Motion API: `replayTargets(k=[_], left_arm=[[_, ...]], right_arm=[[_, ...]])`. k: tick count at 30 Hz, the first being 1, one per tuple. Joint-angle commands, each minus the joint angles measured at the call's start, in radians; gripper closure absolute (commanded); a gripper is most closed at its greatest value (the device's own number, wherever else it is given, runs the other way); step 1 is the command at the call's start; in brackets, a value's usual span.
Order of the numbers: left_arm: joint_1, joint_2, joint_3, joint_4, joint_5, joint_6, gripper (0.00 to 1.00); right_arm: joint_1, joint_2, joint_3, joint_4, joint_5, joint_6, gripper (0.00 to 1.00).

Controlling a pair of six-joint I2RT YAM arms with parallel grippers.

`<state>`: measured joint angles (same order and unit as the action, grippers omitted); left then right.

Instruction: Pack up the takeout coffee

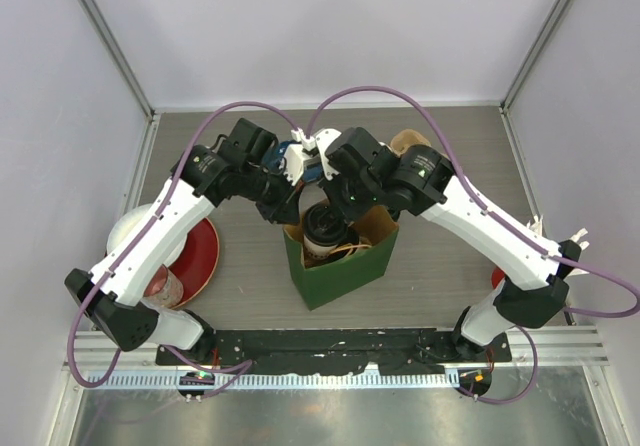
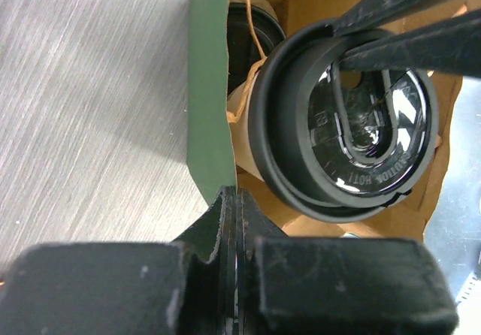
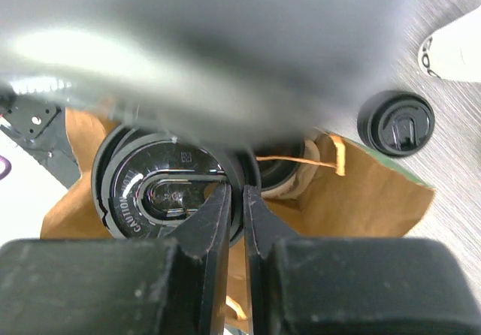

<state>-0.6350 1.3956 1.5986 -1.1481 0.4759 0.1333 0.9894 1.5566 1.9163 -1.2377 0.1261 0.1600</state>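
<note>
Standing inside the green paper bag (image 1: 340,278) on the desk (image 1: 450,266): two coffee cups (image 1: 322,224). The right gripper (image 3: 236,196) is clenched on the rim of one cup's black lid (image 3: 161,200); the left gripper (image 2: 234,200) pinches the bag's upper edge.

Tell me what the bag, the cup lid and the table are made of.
The bag: matte paper, green outside, brown kraft inside; thin creased edge. The lid: glossy black plastic, likely; moulded lettering and reflections. The table: grey streaked grain, probably laminate or wood.
</note>
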Motion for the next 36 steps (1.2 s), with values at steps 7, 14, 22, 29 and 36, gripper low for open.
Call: replayTargets(k=[7,14,22,29,36], left_arm=[[-0.003,-0.010,0.017,0.037,0.059,-0.060,1.00],[-0.003,-0.010,0.027,0.034,0.030,-0.051,1.00],[-0.003,-0.004,0.041,0.041,0.010,-0.054,1.00],[-0.003,-0.003,0.054,0.042,-0.022,-0.038,1.00],[-0.003,0.000,0.063,0.042,-0.053,-0.015,1.00]], right_arm=[[0.029,0.007,-0.105,0.109,0.081,0.036,0.99],[0.040,-0.027,-0.169,0.086,0.095,0.044,0.99],[0.041,-0.079,-0.189,0.084,0.040,0.036,0.99],[0.041,-0.119,-0.177,0.021,-0.037,-0.019,0.99],[0.041,-0.162,-0.192,-0.020,-0.039,-0.048,0.99]])
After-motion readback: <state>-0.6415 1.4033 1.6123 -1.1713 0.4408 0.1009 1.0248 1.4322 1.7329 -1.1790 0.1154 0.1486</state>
